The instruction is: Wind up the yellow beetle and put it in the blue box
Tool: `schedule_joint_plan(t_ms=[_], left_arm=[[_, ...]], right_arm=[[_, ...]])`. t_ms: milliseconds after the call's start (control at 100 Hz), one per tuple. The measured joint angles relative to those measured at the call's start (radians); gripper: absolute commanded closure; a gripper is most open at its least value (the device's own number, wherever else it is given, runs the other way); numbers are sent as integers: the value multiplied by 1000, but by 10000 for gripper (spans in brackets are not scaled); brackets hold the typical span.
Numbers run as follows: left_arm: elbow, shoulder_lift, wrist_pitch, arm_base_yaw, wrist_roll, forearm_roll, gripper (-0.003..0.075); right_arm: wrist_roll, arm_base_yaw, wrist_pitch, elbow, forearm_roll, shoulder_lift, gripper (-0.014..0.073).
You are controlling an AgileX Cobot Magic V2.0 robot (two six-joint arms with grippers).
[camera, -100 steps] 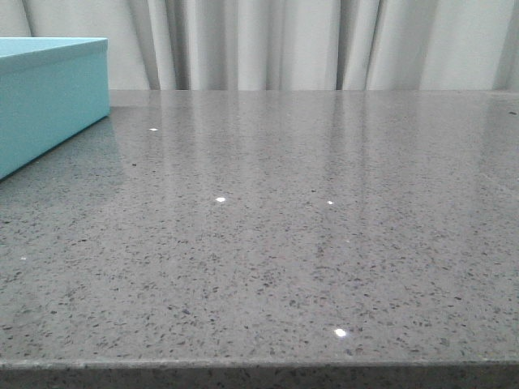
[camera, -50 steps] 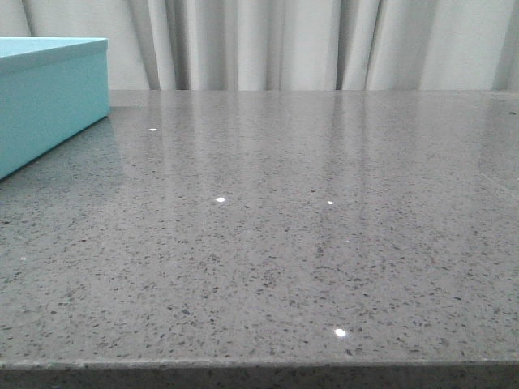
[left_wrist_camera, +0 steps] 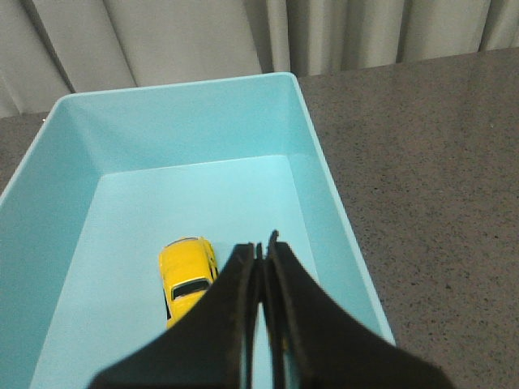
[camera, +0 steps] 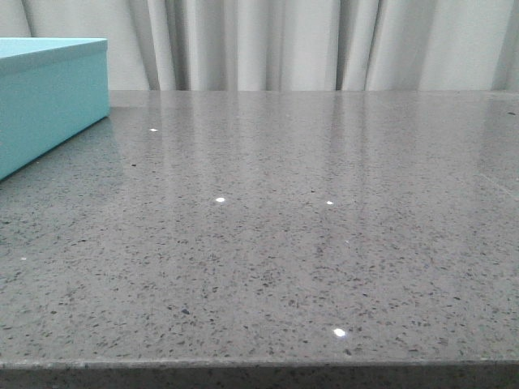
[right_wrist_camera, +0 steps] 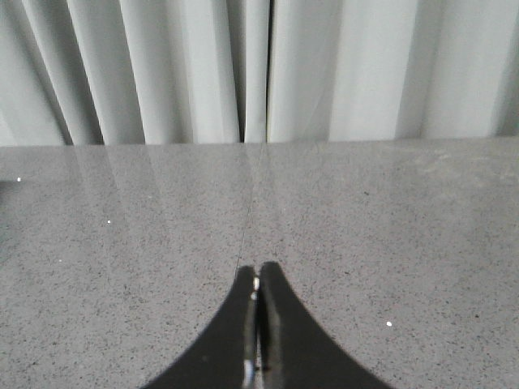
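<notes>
Daylight-grey speckled stone table point(camera: 308, 243) fills the front view, with the large light turquoise-blue rectangular box point(camera: 49, 97) standing at its far left edge before pale pleated curtains point(camera: 324, 44); neither arm shows there. In the left wrist view the box point(left_wrist_camera: 324, 186) is open, and the small bright yellow toy beetle car with dark windows point(left_wrist_camera: 186, 271) rests on its matte floor, near the middle and apart from all four walls. The car's long axis runs roughly along the box's long sides, only slightly skewed; its rounded end points toward the wall nearest the curtains, though bonnet or tail I cannot tell, and its other end is hidden behind the black left gripper point(left_wrist_camera: 263, 253). That gripper hangs above the box interior with its two fingers pressed together, pinching nothing. In the right wrist view the black right gripper point(right_wrist_camera: 258, 279) is likewise closed tight on nothing, poised over bare table point(right_wrist_camera: 389, 227) facing the curtains point(right_wrist_camera: 203, 69).
</notes>
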Motion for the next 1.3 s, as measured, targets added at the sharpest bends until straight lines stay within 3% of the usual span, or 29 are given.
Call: schedule_joint_plan(t_ms=[580, 1300], left_arm=[[315, -388, -41, 0, 0, -41, 741], [347, -457, -26, 0, 0, -49, 741]], right_arm=[[0, 0, -18, 146, -30, -171, 661], [-1, 0, -18, 149, -33, -171, 661]])
